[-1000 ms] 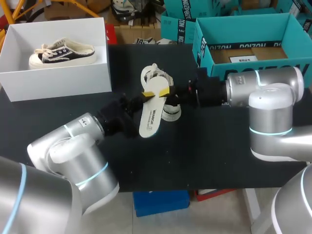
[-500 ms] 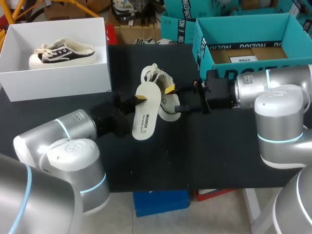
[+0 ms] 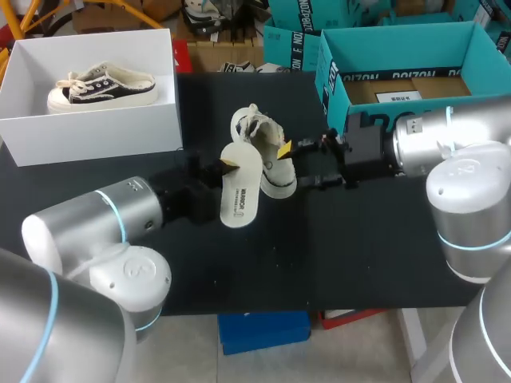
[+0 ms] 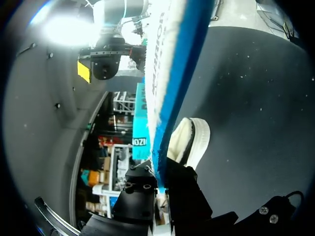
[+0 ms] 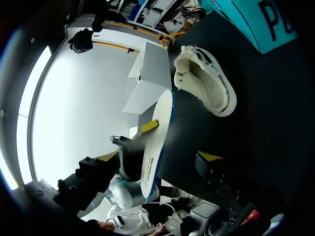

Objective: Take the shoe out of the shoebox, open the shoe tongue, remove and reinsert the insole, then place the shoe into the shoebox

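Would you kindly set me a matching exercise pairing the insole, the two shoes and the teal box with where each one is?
1 insole
2 cream shoe
3 black-and-white shoe
4 teal box

a inside the white shoebox
b clamped in the left gripper
c lying on the black table
d behind the right arm

Pairs: 1-b, 2-c, 3-a, 4-d

Shoe and insole mid-table, a box at each rear corner.
The shoebox (image 3: 96,128) stands at the rear left of the table (image 3: 359,239) with a second shoe (image 3: 100,85) in it; the cardboard box (image 3: 351,76) stands at the rear right. The shoe (image 3: 257,132) lies between them. The insole (image 3: 239,187), held in the left gripper (image 3: 226,166), is just left of and before the shoe; the right gripper (image 3: 294,163) is just right of it.
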